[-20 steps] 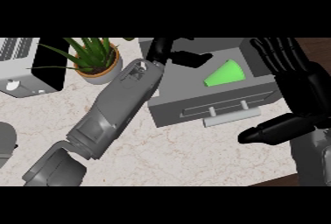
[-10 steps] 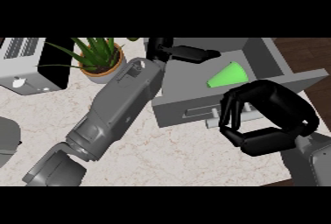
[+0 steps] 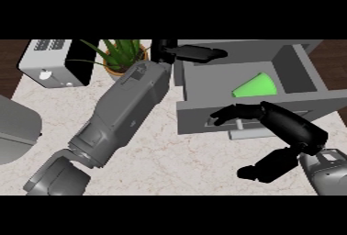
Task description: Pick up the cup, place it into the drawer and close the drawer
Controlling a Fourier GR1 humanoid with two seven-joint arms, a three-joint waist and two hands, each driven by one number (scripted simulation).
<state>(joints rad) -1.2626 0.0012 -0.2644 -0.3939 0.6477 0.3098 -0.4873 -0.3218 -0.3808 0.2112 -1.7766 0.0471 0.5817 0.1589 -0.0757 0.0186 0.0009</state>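
Since half a second ago my right hand (image 3: 284, 126) has uncurled: it was balled up in front of the open grey box drawer (image 3: 196, 120), and now its fingers (image 3: 234, 114) are stretched leftward and laid against the drawer's front panel, with the thumb (image 3: 261, 170) hanging nearer to me over the pale marbled counter (image 3: 169, 160). It holds nothing. The fingers look only slightly bent and rest just above the light grey bar handle (image 3: 247, 134), though from this angle I can't be sure whether they actually touch the panel.

My bright green cup (image 3: 256, 86) already lies inside the drawer, towards its right wall and tipped on its side as far as I can judge, touched by neither hand. My left hand (image 3: 196, 53) sits at the drawer's far-left corner, fingers spread out to the right over the rim, with nothing in them.

So what's left, as I read it, is the closing. The drawer's long axis runs from left to right, and the front panel lies directly on the far side of my right hand, so that hand is the nearer one and well placed to push away from me. I'd want my left hand out of the far corner first
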